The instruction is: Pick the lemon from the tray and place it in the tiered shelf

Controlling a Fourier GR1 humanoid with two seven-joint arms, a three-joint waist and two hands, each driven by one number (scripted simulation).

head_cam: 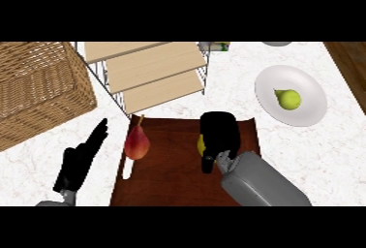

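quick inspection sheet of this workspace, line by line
surface: white marbled counter, wooden strip along its right edge.
job's things: brown tray at centre; lemon on it, mostly hidden under the right robot hand; tiered shelf with pale wooden shelves just behind the tray.
clutter: red pear on the tray's left side; green pear on a white plate; wicker basket at left.
grippers: right robot hand lies over the lemon, fingers curled round it; left robot hand open, resting left of the tray.
cables: nothing seen.
surroundings: small items at the top edge, too cut off to identify.
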